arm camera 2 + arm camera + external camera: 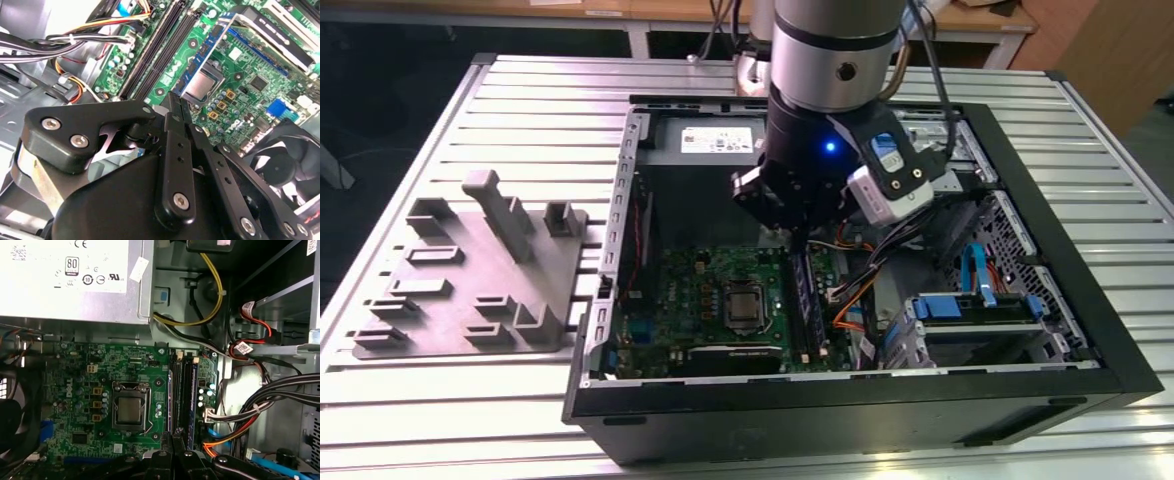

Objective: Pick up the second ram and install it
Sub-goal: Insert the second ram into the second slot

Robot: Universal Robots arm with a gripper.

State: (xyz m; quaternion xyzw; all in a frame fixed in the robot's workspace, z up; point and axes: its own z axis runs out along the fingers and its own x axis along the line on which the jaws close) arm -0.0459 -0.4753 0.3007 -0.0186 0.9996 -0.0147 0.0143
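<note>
Tool shut above the memory slots, with the seating of the second ram in hand

The tool [173,100] hung inside the open computer case [854,420]. In the second wrist view its jaws were drawn together to a narrow tip with no gap between them. Whether that tip pinched a thin edge or simply met, I could not tell.

In the first wrist view a slim dark stick, which I took for the second ram [173,395], ran in line with the tip. It lay along the slot at the CPU-socket edge of the slot bank [184,390]. Whether it sat fully home, rested on the slot or hung just over it could not be made out. A slot at the bank's opposite edge carried a bluish-faced stick [193,390].

The CPU socket [130,407] lay just beside the bank on the green motherboard [85,365]. The power supply [70,280] stood against a case wall past the board's edge, and bundled cables [280,390] crowded the bank's other side.

The case stood on the slatted tabletop [427,400]. The grey moulded tray [467,280] lay beside it, toward the tabletop's edge at the exterior view's left.

By my judgement the pick-up was done and insertion was the step in hand. The next move called for the stick to be square over its slot with the notch matched. It then needed a straight, even press until the end latches closed, without skewing toward the socket or snagging the cables.
</note>
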